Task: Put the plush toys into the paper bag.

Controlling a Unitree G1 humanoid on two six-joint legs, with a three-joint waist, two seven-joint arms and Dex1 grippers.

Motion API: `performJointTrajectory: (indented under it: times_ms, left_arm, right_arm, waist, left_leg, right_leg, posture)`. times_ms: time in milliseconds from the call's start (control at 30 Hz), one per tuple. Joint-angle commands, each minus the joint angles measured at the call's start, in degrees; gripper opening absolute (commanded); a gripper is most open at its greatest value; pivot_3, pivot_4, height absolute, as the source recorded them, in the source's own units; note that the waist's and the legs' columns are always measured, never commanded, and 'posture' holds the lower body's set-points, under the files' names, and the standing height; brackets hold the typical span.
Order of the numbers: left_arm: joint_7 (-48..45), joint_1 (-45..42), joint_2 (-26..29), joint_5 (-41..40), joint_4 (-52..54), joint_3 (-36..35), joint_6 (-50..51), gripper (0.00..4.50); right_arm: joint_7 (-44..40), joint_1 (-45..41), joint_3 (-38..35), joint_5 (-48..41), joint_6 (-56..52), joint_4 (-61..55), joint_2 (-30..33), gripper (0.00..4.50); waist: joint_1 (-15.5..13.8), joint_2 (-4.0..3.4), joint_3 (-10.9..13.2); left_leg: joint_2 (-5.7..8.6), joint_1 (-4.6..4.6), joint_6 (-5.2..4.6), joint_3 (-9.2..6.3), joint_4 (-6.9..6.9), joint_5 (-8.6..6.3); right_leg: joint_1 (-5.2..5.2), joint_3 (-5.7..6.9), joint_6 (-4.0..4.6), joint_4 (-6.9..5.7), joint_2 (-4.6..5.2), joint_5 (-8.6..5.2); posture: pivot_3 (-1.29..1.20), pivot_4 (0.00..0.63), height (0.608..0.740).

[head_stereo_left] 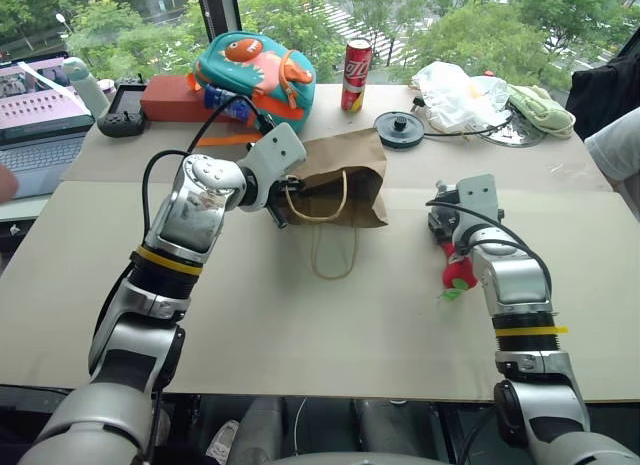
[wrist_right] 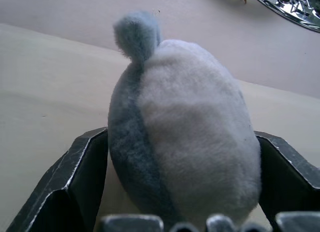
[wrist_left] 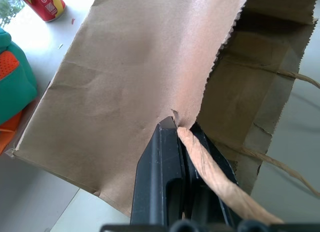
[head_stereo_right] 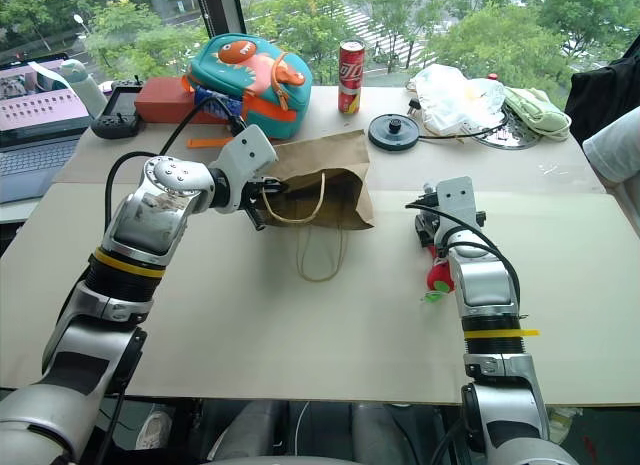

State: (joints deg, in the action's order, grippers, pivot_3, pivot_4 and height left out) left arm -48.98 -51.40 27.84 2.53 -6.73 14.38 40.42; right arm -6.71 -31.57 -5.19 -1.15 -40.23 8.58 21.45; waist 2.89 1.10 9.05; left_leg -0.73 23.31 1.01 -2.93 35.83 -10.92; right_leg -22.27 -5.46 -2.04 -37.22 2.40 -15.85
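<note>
The brown paper bag (head_stereo_left: 345,165) lies on its side mid-table, mouth facing me, its loop handles (head_stereo_left: 333,247) spilling forward. My left gripper (wrist_left: 175,128) is shut on the bag's upper mouth edge where a handle joins, lifting that edge. The pale grey plush toy (wrist_right: 185,132) sits on the table between the fingers (wrist_right: 85,167) of my right gripper (head_stereo_left: 441,225), which is open, with a finger close against each side of the toy. The red chili plush toy (head_stereo_left: 459,272) with its green stem lies on the table just under my right wrist.
Along the back stand a teal-and-orange fish backpack (head_stereo_left: 255,70), a red can (head_stereo_left: 356,73), a black round disc (head_stereo_left: 400,127), a white plastic bag (head_stereo_left: 455,93) and a pale green cloth (head_stereo_left: 540,107). A laptop (head_stereo_left: 35,115) and a red box (head_stereo_left: 170,97) sit far left. A person's sleeve (head_stereo_left: 620,145) shows at the right edge.
</note>
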Motion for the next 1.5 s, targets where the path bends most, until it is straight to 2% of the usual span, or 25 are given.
performJointTrajectory:
  times_ms: [33,200,500,633,800,933,1100,1400,1500]
  left_arm:
    - [-0.4,-2.7,1.0,-0.9,0.0,-1.3,-0.8,0.00]
    - [0.4,-3.4,1.0,-0.3,-1.7,-0.7,-3.4,0.00]
    - [3.5,-2.1,-0.3,0.5,-2.4,-0.7,-6.6,0.00]
    - [4.1,-1.5,-0.5,0.5,-1.7,-0.6,-6.2,0.00]
    - [4.2,-2.2,-0.8,0.2,-1.7,-0.9,-5.8,0.00]
    - [4.1,-2.7,-0.5,0.7,-1.6,-0.6,-7.2,0.00]
    - [3.4,-3.6,0.6,1.9,-1.0,0.3,-11.5,0.00]
    - [2.9,-3.1,0.6,2.6,0.6,0.7,-13.6,0.00]
    - [2.8,-3.1,0.5,3.2,0.9,1.3,-14.2,0.00]
  right_arm:
    - [-0.2,0.8,-1.4,-0.9,-0.9,-4.4,-0.3,2.80]
    - [-1.1,2.7,-2.4,-2.3,-2.9,-10.8,-1.1,1.18]
    - [-2.6,5.9,-6.4,-9.7,-13.0,-35.1,-3.2,1.18]
    - [-8.0,7.8,-10.0,-22.2,-26.0,-51.9,-3.4,1.18]
    - [-11.1,9.3,-11.0,-31.7,-35.9,-59.8,-4.1,1.18]
    - [-9.2,10.0,-3.5,-30.8,-35.6,-60.0,-3.1,1.18]
    - [-4.7,8.0,4.8,-24.4,-30.4,-54.0,-1.3,1.18]
    - [-1.7,4.1,11.8,-17.4,-24.7,-45.3,-2.2,1.18]
    - [-0.7,0.9,12.6,-17.1,-26.0,-41.9,-5.5,1.18]
  waist:
    - [0.0,0.00,0.0]
    - [-0.1,0.00,0.0]
    - [-0.4,-0.01,0.0]
    - [-0.4,-0.01,0.0]
    - [-0.4,-0.01,0.0]
    - [-0.3,-0.01,0.0]
    - [-0.3,-0.01,0.0]
    - [-0.4,-0.01,0.0]
    - [-0.2,-0.01,0.0]
  left_leg:
    - [0.00,0.01,0.00,0.00,0.00,0.00]
    - [0.01,0.04,0.00,-0.01,0.00,0.00]
    - [0.01,0.15,0.00,-0.04,0.01,0.00]
    - [0.00,0.17,-0.01,-0.10,0.00,0.00]
    - [0.01,0.18,-0.01,-0.12,0.05,-0.01]
    - [0.01,0.13,0.00,-0.11,0.07,0.00]
    - [0.00,0.12,0.00,-0.08,0.04,0.00]
    - [0.01,0.19,0.00,-0.07,0.04,0.00]
    - [0.01,0.18,0.00,-0.08,0.04,0.00]
  right_leg:
    - [0.00,0.00,0.00,0.00,0.00,0.00]
    - [-0.01,0.00,0.00,0.01,0.00,0.00]
    - [-0.06,0.02,0.00,0.03,0.02,0.00]
    - [-0.06,0.05,0.00,0.02,0.01,0.00]
    - [-0.03,0.09,0.00,0.05,0.01,0.00]
    - [-0.01,0.09,-0.01,0.03,0.01,-0.01]
    - [-0.04,0.07,-0.02,0.05,0.00,-0.01]
    - [-0.07,0.07,-0.01,0.08,0.01,-0.01]
    - [-0.08,0.07,-0.01,0.07,0.01,-0.01]
  posture:
    - [0.00,0.150,0.739]
    - [0.00,0.150,0.739]
    - [0.00,0.150,0.739]
    - [0.00,0.150,0.739]
    - [0.00,0.150,0.739]
    - [0.00,0.150,0.739]
    - [0.00,0.150,0.739]
    - [0.00,0.150,0.739]
    - [0.00,0.150,0.739]
